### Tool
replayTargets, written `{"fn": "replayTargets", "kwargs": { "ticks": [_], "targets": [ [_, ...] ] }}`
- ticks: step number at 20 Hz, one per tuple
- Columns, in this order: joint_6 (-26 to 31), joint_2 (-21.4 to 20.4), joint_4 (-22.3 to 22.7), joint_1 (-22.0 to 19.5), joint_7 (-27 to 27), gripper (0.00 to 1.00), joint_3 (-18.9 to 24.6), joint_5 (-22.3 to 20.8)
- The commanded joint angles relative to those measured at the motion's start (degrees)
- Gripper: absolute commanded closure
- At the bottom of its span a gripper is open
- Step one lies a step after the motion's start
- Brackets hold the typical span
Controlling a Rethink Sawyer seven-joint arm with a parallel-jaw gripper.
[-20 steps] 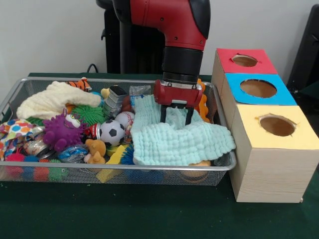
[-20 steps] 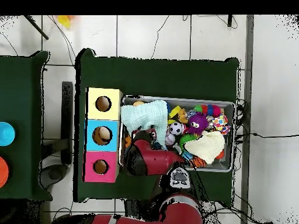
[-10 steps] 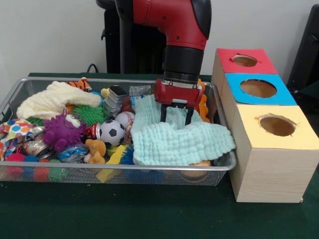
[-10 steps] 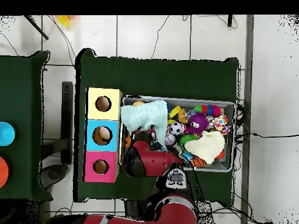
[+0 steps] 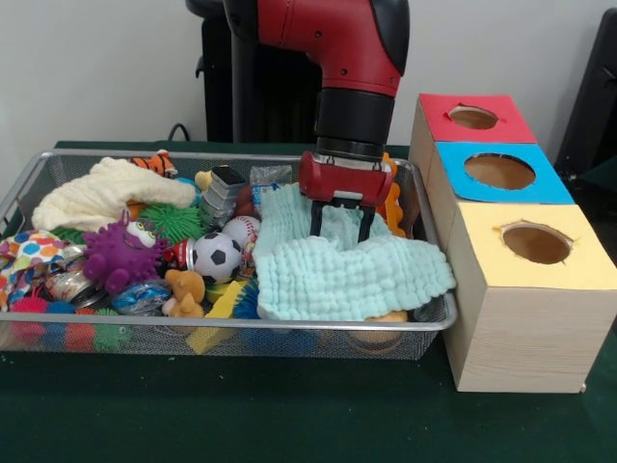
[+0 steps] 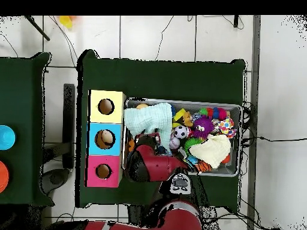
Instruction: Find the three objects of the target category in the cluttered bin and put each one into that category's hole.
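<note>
Right now I have the gripper (image 5: 341, 231) hanging over the right end of the wire mesh bin (image 5: 231, 329), its two dark fingers (image 5: 315, 221) spread a modest way apart and pointing down onto the pale mint-green waffle-textured cloth (image 5: 347, 270). The tips appear to touch or just press into the fabric near its far edge, but nothing is clamped between them; I judge it empty. The cloth lies spread over that end of the bin, probably covering other things, so I read this as either a pick of the cloth or a move to clear it. A second, cream-coloured cloth (image 5: 106, 193) is heaped at the far left corner, well apart. The wooden box with three round holes (image 5: 525, 318), topped red, blue and yellow, stands just beside the bin, close to the gripper. From overhead the arm hides the gripper.
</note>
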Motion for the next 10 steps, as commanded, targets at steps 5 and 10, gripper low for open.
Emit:
{"fn": "replayTargets", "kwargs": {
  "ticks": [5, 10],
  "targets": [
    [6.5, 0.7, 0.0, -1.1, 9.3, 1.0, 2.6, 1.4],
    [17.2, -2.0, -0.7, 1.4, 5.4, 1.0, 0.3, 1.6]
  ]
}}
